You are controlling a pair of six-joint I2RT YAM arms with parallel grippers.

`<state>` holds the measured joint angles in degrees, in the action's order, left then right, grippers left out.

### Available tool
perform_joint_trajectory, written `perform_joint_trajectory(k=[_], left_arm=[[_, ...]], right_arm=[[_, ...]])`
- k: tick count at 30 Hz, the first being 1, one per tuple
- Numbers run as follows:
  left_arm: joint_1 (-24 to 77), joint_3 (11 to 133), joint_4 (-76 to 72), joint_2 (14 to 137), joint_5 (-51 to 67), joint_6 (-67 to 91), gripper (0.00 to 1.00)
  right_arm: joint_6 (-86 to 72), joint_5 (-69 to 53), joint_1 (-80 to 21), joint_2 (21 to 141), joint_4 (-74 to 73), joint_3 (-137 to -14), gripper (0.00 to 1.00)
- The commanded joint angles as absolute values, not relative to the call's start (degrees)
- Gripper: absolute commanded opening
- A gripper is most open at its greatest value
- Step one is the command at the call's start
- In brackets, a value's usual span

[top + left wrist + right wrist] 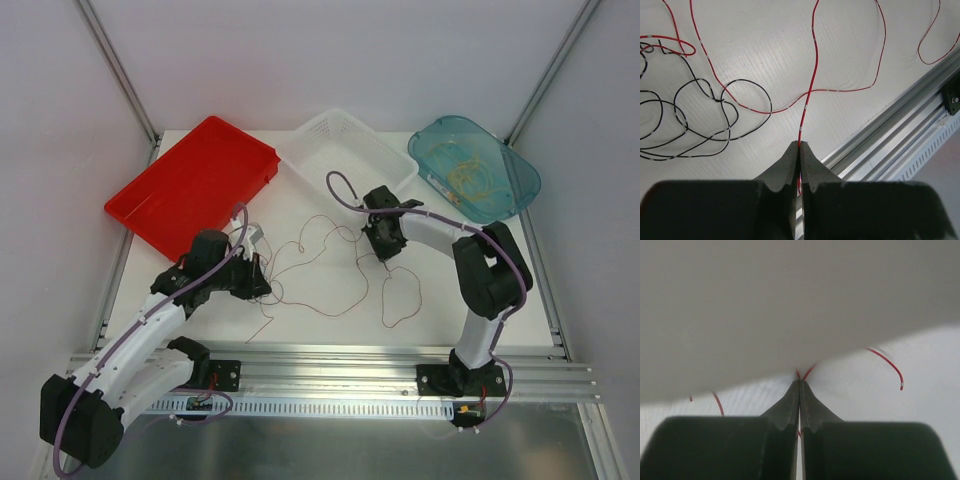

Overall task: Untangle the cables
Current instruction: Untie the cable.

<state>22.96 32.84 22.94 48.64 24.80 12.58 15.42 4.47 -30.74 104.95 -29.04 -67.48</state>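
Toward the front-left corner of the white table (440, 310), the left gripper (799, 146) was closed on the thin red wire (813, 60), which emerged straight from its tips; looped black wire (746, 80) lay alongside. Nearer centre, the right gripper (800, 383) pinched red wire too.

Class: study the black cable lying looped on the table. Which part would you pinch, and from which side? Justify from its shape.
On the black cable, probably the upper arc of its rightmost loop, from straight above: it lies flat on the table as a single strand, away from the tangled crossings.
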Motion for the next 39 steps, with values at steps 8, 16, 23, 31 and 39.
perform_joint_trajectory(k=[8,16,23,31,39], left_arm=[[23.5,31.7,22.2,41.1,18.6,13.8,0.0],[23.5,31.3,19.9,28.4,24.7,9.8,0.0],[23.5,28.3,19.8,23.0,19.3,16.6,0.14],[23.5,30.9,19.8,42.8,16.0,21.7,0.22],[23.5,38.0,19.9,52.9,18.2,18.6,0.77]], right_arm=[[-7.3,3.0,-18.6,95.5,-30.2,-55.3,0.01],[-12.7,0.5,-12.7,91.1,-27.2,-52.6,0.01],[-13.6,-5.4,-12.7,84.3,-23.7,-51.7,0.01],[-8.6,-5.5,-12.7,74.1,-29.7,-55.5,0.01],[-7.8,-0.4,-12.7,70.2,-38.3,-56.1,0.41]])
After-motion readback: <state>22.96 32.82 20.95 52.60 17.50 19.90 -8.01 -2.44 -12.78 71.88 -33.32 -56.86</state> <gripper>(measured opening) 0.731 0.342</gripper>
